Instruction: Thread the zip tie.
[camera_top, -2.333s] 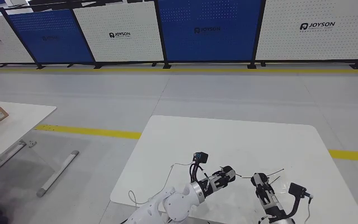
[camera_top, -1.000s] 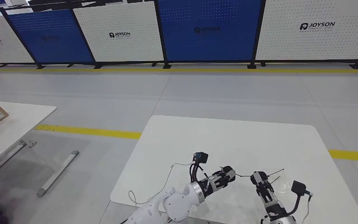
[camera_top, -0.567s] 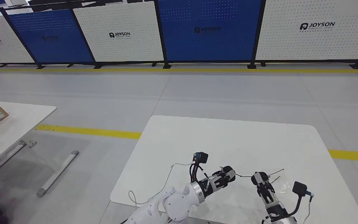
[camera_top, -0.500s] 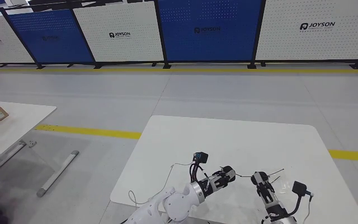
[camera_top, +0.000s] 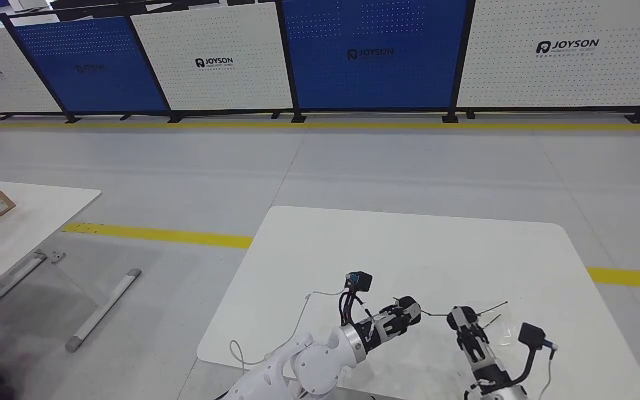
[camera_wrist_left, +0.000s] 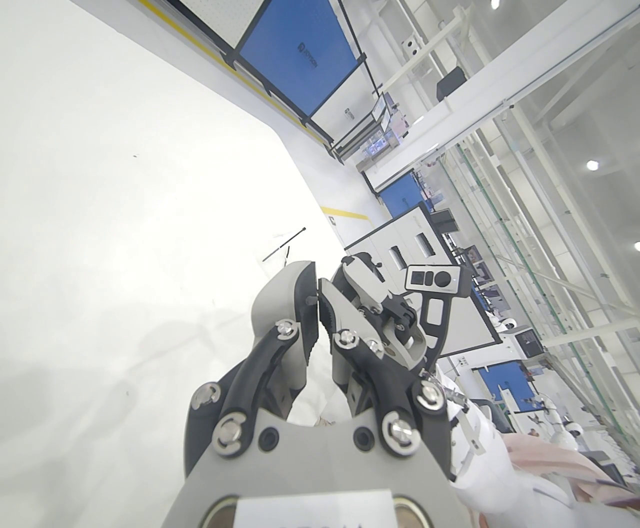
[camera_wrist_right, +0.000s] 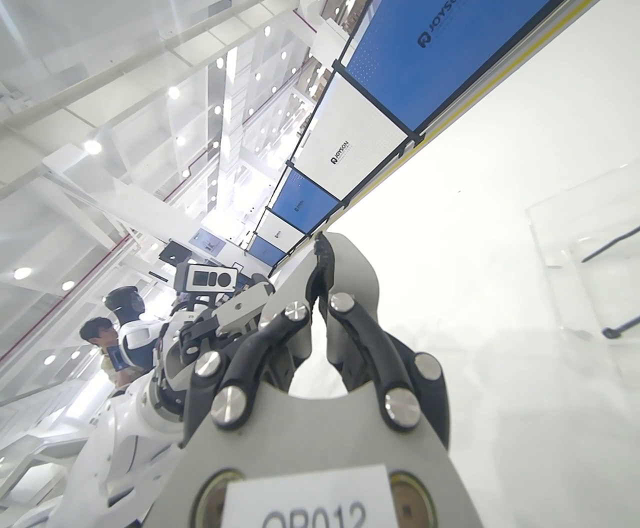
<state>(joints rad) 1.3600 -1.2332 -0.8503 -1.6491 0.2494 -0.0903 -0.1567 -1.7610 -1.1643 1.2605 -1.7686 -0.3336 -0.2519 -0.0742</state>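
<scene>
White table (camera_top: 400, 250), blue-white partition panels (camera_top: 375, 55)

Bare table (camera_top: 400, 250) is stretching ahead of both arms toward the far edge. The left gripper (camera_wrist_left: 316, 287) and right gripper (camera_wrist_right: 320, 245) are standing close, leaving a narrow gap; a clear tray (camera_wrist_right: 542, 235) and a loose zip tie (camera_wrist_left: 284, 244) are lying on the right gripper's outer side.

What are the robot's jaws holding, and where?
A thin black zip tie stretches between the left gripper and right gripper, each with jaws shut on one end. Which end has the head cannot be told.
</scene>
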